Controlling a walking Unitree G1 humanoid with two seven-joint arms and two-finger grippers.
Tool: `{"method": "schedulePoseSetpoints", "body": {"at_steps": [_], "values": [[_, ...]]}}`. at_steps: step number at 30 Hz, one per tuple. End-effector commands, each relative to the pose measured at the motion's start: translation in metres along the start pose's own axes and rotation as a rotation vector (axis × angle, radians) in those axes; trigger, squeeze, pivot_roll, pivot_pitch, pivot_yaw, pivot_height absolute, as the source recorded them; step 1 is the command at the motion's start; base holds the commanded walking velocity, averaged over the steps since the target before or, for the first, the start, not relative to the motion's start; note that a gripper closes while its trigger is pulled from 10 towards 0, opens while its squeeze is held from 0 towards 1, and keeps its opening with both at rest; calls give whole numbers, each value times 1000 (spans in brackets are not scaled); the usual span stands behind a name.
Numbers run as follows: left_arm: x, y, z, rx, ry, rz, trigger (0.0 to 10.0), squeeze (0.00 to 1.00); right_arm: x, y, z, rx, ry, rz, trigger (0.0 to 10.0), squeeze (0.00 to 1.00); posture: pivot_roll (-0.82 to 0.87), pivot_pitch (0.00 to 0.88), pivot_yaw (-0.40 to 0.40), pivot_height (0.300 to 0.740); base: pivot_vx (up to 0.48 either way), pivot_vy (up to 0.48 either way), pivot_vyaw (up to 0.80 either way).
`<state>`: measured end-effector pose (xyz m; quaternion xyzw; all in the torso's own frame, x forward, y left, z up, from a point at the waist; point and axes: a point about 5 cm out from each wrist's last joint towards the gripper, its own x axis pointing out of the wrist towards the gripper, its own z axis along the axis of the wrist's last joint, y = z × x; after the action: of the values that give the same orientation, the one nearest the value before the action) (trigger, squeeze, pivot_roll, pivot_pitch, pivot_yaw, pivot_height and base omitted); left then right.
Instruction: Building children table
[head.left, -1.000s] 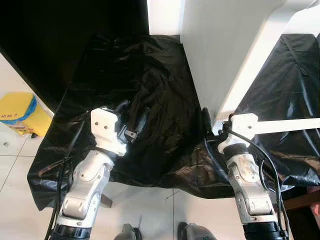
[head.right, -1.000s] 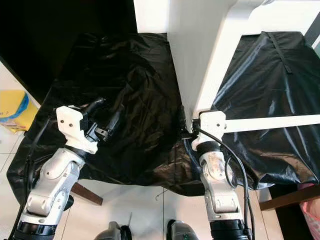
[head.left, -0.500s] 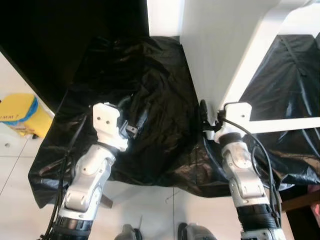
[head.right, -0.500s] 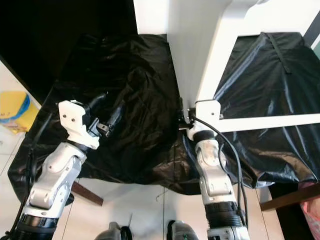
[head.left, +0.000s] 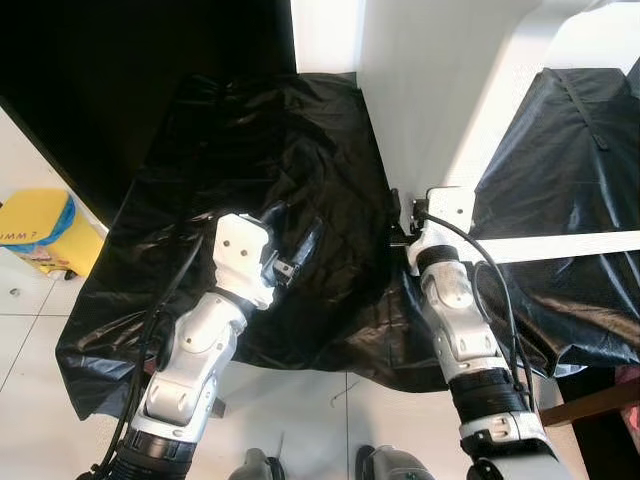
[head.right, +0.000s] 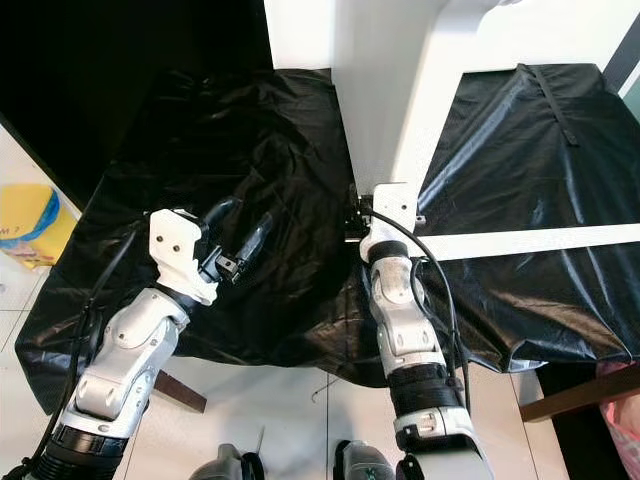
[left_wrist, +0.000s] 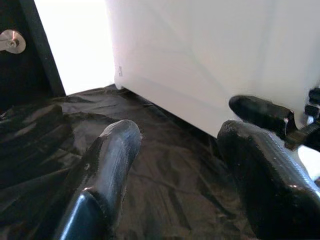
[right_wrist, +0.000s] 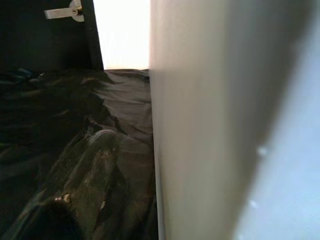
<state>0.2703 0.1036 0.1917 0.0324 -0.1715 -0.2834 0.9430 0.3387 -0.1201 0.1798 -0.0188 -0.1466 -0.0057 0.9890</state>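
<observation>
1. Step in hand, by judgement: steadying the white table (head.left: 440, 90), which stands on its side on the black sheet (head.left: 250, 150), right of centre.
2. Right gripper (head.left: 397, 222) pressed at the panel's near edge; finger spread impossible to tell.
3. Left gripper (head.left: 293, 240) hovering wide, empty, left of the panel.
4. Next: probably bringing the left in to brace.

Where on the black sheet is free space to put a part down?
The black sheet is bare between the dark wall and the white table panel, ahead of the left end effector. It is crowded at the panel's lower edge, where the right end effector sits.
</observation>
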Motion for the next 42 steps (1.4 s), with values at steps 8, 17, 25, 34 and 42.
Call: {"method": "schedulePoseSetpoints", "body": {"at_steps": [8, 17, 25, 34, 42], "values": [[-6, -7, -3, 17, 21, -46, 10000, 0, -3, 0, -6, -9, -16, -1, 10000, 0, -43, 159, 51, 740, 0, 0, 0], [-8, -4, -11, -10, 60, 10, 10000, 0, -18, -6, -5, 5, -59, 7, 10000, 0, -46, 158, 49, 740, 0, 0, 0], [-17, 0, -31, -29, 131, 91, 10000, 0, -50, -24, -12, -50, -80, 21, 10000, 0, -54, 154, 35, 740, 0, 0, 0], [-29, -4, -47, -42, 187, 136, 10000, 0, -82, -38, -26, -90, -20, 33, 10000, 0, -61, 139, 30, 740, 0, 0, 0], [-32, -11, -52, -40, 177, 96, 10000, 0, -99, -43, -35, -91, 37, 56, 10000, 0, -62, 132, 21, 740, 0, 0, 0]]}}
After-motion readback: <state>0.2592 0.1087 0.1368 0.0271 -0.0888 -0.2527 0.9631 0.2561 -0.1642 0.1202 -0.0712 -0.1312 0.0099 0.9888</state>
